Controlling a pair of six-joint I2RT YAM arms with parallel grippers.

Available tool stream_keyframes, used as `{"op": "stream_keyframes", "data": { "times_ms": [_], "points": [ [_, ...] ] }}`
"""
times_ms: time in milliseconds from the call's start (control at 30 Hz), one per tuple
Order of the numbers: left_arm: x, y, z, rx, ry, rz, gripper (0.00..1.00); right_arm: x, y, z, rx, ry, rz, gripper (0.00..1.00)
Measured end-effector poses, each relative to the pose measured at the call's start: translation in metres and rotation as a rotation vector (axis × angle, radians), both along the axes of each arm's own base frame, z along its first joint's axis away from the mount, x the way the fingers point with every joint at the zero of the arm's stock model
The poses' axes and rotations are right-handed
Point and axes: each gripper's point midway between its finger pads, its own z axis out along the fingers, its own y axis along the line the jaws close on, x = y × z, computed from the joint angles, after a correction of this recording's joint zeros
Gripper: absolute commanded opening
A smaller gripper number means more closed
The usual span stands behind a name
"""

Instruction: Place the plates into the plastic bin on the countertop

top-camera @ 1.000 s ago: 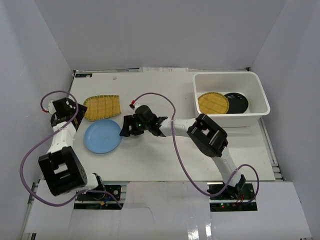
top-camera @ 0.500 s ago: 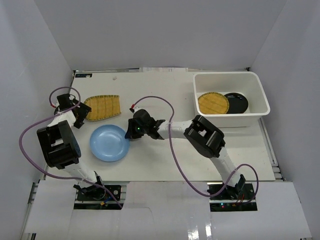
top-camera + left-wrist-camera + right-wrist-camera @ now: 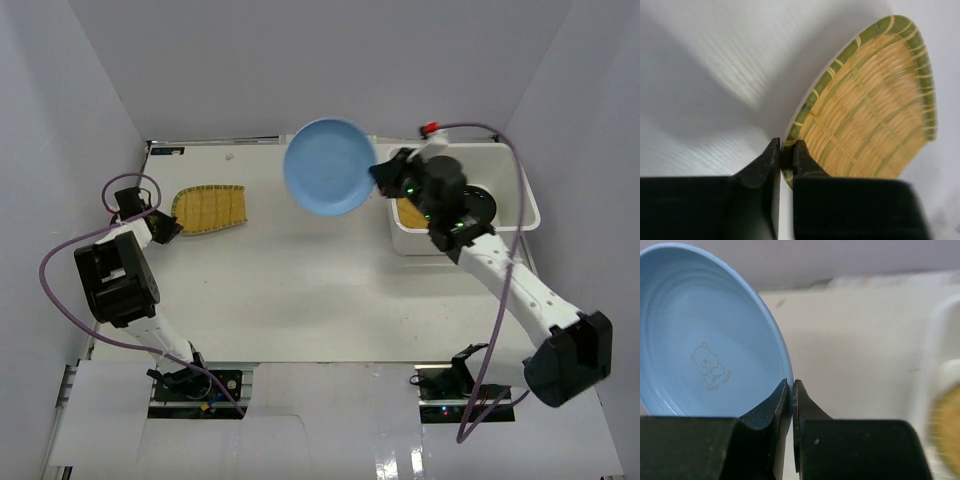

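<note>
Because the right gripper (image 3: 791,384) pinches only the thin rim of the light blue plate (image 3: 330,167), high in the air near the plastic bin (image 3: 524,196), it could slip and drop. The left gripper (image 3: 785,149) squeezes the edge of the squarish bamboo plate (image 3: 875,115) on the bench (image 3: 320,290); that might slide out.

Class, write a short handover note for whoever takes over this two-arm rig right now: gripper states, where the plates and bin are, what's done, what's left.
Right gripper: shut on the rim of the light blue round plate, held in the air just left of the white rectangular plastic bin.
Left gripper: shut on the rim of the squarish woven bamboo plate, on the matte white countertop at far left.
Done: round woven bamboo plate and glossy black plate are in the bin.
Left: drop in the blue plate, then bring the squarish bamboo one. No other plates in view.
</note>
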Motion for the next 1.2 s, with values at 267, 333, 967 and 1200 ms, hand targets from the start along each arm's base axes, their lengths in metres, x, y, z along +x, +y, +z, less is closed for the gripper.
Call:
{"op": "stream_keyframes", "data": {
  "times_ms": [267,333,967,1200],
  "points": [
    [0.014,-0.017,0.013,-0.078,-0.111,-0.044,0.0,0.059,-0.258,0.017,-0.156,-0.02,-0.674,0.08],
    [0.01,-0.029,0.018,-0.102,-0.122,-0.059,0.0,0.061,-0.29,-0.006,-0.199,0.059,-0.742,0.08],
    [-0.004,-0.324,0.274,-0.27,-0.655,-0.726,0.0,0.072,-0.307,-0.134,-0.371,0.428,-0.652,0.77],
    [-0.011,-0.436,0.287,-0.332,-0.662,-0.91,0.0,0.095,-0.318,-0.028,-0.272,0.237,-0.693,0.46]
  ]
}}
